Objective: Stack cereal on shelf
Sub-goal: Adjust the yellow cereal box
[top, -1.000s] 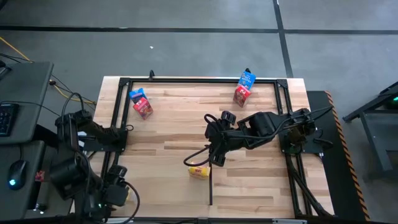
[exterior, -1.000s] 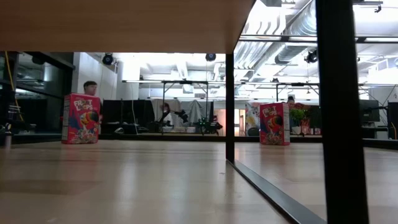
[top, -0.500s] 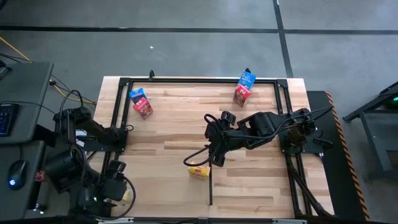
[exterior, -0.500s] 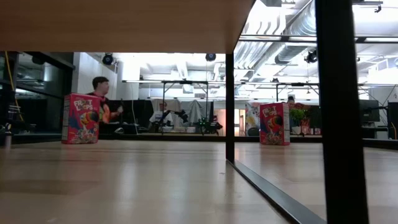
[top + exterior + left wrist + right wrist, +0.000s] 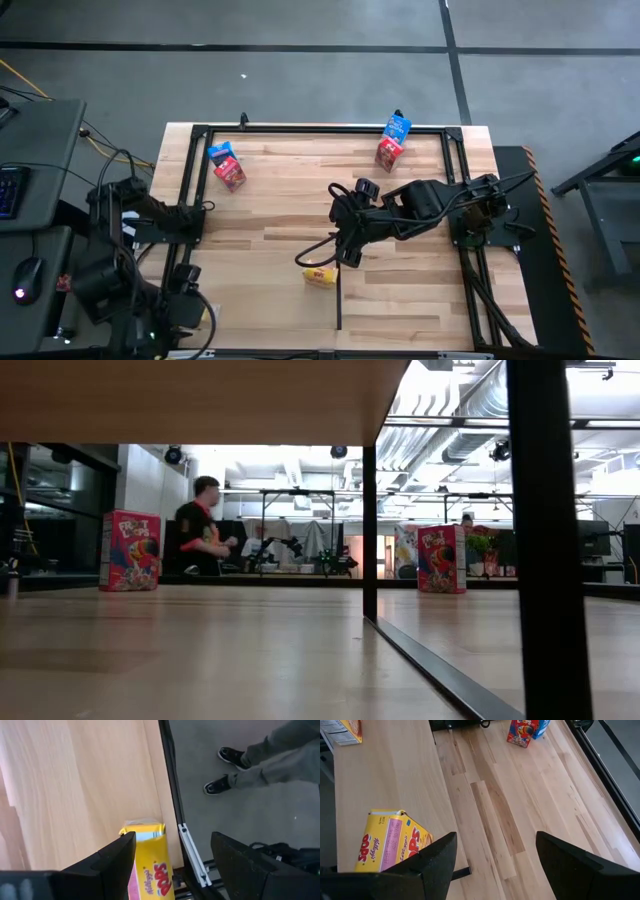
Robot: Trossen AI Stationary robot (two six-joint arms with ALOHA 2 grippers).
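Observation:
One yellow cereal carton [image 5: 320,275] [image 5: 390,845] lies flat on the pale shelf board [image 5: 380,785], near the board's right edge. My right gripper [image 5: 345,258] [image 5: 496,840] hangs open above it, touching nothing. A second yellow carton [image 5: 148,865] [image 5: 206,314] lies flat at the near left corner, beside the black frame rail [image 5: 170,785]. My left gripper [image 5: 188,308] [image 5: 174,840] hangs open above that carton, clear of it. A red and a blue carton [image 5: 226,165] stand upright at the far left. Another such pair [image 5: 392,141] stands at the far right.
A black metal frame [image 5: 320,129] rims the table, with upright posts [image 5: 369,530] under the shelf board's underside [image 5: 200,400]. Bare wood [image 5: 290,200] lies between the carton pairs. A person [image 5: 205,540] walks in the room behind; a person's legs and shoes [image 5: 235,765] stand on the floor beside the table.
My left gripper has turned a little in place above the near left corner, its gap unchanged. My right arm and all the cartons have kept still. The person in the room behind has walked from behind the far left red carton toward the right.

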